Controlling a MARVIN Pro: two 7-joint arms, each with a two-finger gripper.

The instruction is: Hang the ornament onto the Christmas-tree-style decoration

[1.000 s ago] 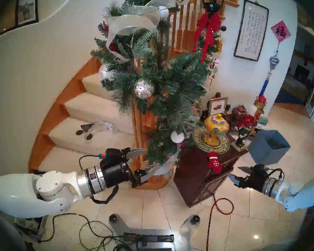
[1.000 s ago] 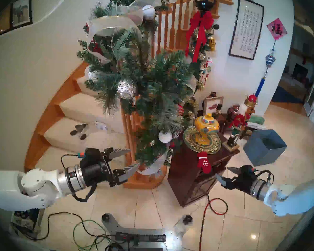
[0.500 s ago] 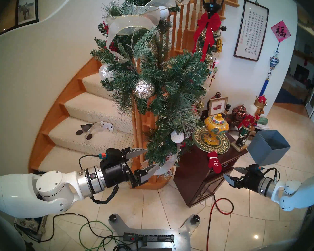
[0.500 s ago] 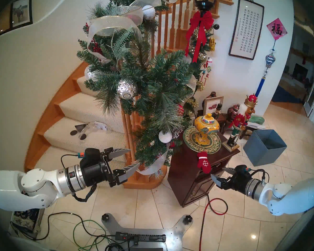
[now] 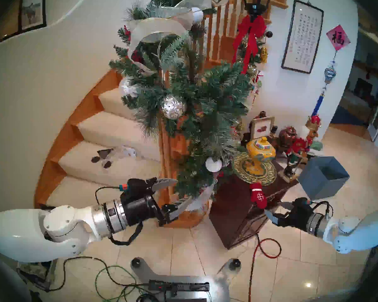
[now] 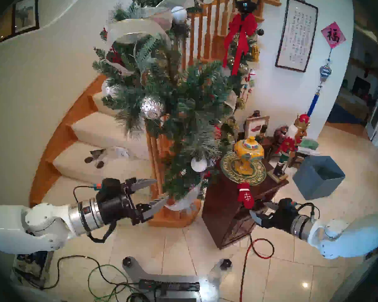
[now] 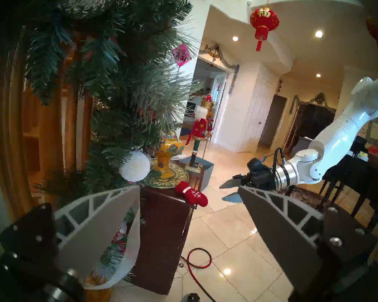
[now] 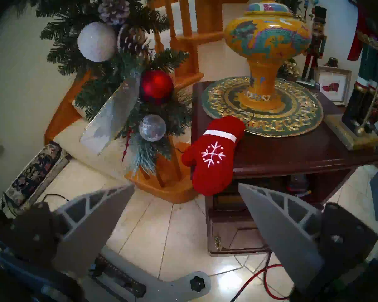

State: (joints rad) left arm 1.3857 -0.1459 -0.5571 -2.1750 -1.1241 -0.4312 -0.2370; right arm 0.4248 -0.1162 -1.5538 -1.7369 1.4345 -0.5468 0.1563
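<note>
Centrally, the green pine garland (image 5: 196, 112) drapes down the stair rail. Right of it stands the dark wooden table (image 5: 234, 207), the red mitten (image 5: 258, 195) overhanging its near edge. Both the left gripper (image 5: 179, 191) and right gripper (image 5: 275, 210) hold their fingers wide and empty.

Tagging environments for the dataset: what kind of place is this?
Likely a home entryway at the foot of a stairway: carpeted stairs, a garland on the wooden banister, a small cabinet of holiday decor on tiled floor.
</note>
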